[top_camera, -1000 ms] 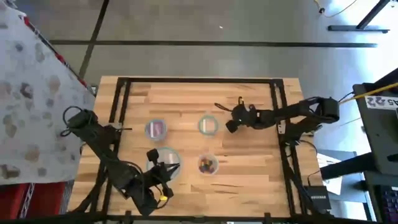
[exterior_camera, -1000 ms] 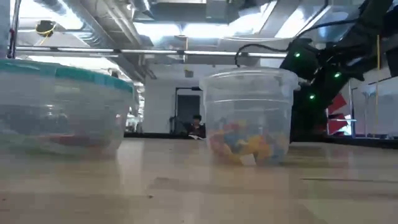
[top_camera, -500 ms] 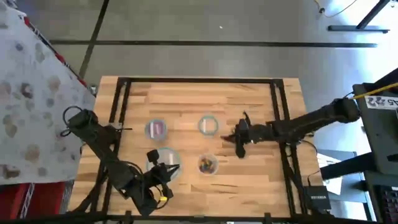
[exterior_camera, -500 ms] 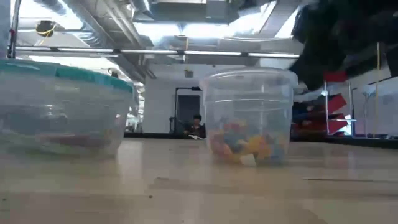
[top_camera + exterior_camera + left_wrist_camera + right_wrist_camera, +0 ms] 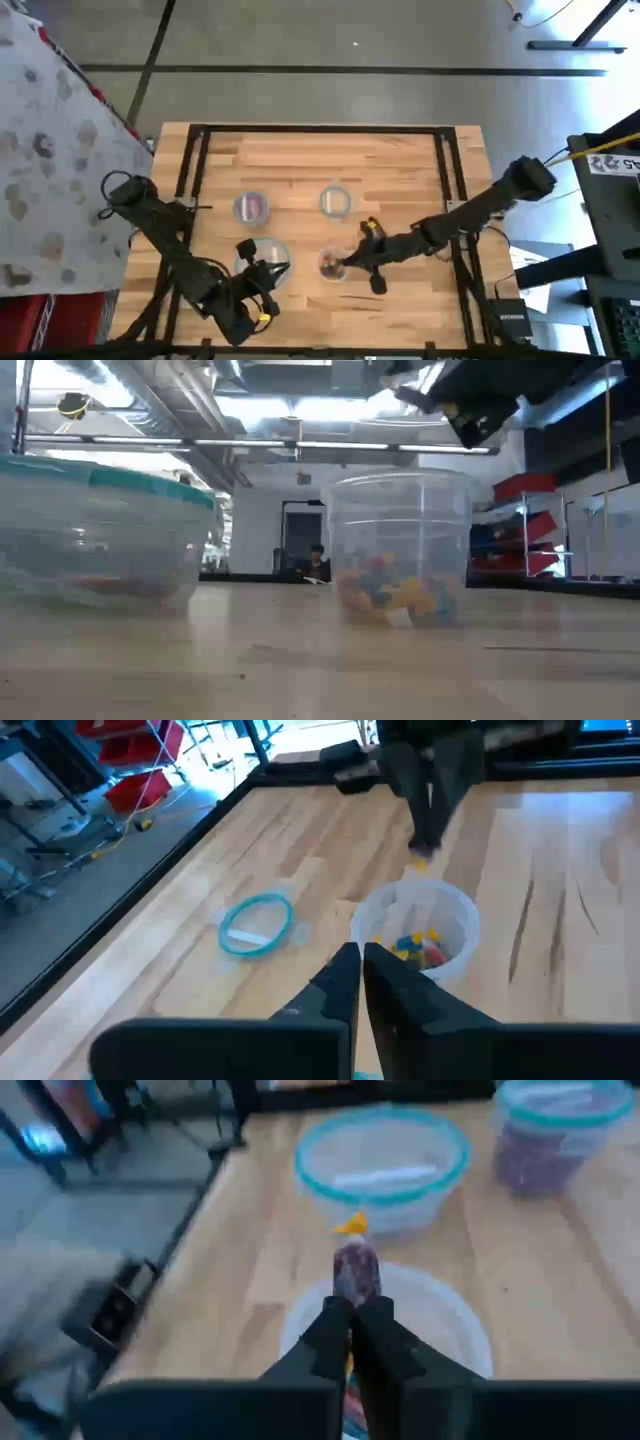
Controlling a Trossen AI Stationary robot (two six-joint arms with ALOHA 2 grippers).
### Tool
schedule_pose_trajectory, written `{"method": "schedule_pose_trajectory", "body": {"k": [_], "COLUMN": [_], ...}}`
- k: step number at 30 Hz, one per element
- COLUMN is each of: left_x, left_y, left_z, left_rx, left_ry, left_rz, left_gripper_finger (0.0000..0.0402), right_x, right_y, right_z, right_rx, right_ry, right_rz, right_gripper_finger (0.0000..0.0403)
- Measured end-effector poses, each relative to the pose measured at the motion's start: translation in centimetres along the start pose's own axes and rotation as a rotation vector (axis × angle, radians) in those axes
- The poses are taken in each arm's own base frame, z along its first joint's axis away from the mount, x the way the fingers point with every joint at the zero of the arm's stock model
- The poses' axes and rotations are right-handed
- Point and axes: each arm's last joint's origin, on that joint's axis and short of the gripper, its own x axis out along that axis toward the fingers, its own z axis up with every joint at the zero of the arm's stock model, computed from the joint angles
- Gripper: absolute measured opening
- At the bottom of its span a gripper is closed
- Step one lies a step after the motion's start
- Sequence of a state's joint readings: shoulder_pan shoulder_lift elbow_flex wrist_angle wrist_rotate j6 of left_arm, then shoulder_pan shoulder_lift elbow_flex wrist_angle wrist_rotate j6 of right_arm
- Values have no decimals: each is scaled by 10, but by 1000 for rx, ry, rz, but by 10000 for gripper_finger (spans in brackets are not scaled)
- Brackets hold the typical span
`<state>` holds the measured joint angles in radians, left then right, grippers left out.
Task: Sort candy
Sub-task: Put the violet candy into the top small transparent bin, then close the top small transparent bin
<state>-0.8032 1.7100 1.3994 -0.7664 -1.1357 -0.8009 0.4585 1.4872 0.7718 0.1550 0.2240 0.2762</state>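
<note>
Mixed candy fills a clear round tub near the front edge of the pale plank surface. The right pincer, its arm stretched high over the tub, pinches a purple wrapped sweet. The left pincer hovers closed, empty, over the large bowl beside the tub. Steel-raftered workshop behind.

Pale striped wood table, teal-rimmed clear bowls, purple candy with yellow tip, dark pincer
</note>
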Motion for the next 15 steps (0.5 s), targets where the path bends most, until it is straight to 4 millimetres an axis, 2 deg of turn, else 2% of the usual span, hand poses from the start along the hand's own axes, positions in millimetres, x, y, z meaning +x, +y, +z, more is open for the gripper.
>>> {"method": "schedule_pose_trajectory", "body": {"k": [3,7,11,15], "left_x": [0,-1,-1,-1], "left_y": [0,0,0,0], "left_z": [0,0,0,0], "left_rx": [-1,0,-1,-1], "left_ry": [0,2,2,2], "left_rz": [-2,-3,-3,-3], "left_gripper_finger": [3,3,3,3], "right_x": [10,14,10,-4], "right_y": [1,3,4,4], "right_z": [-1,5,13,30], "right_rx": [-22,-42,-121,-204], "right_ry": [79,122,160,182], "right_rz": [-46,-83,-113,-158], "right_gripper_finger": [27,93,159,201]}}
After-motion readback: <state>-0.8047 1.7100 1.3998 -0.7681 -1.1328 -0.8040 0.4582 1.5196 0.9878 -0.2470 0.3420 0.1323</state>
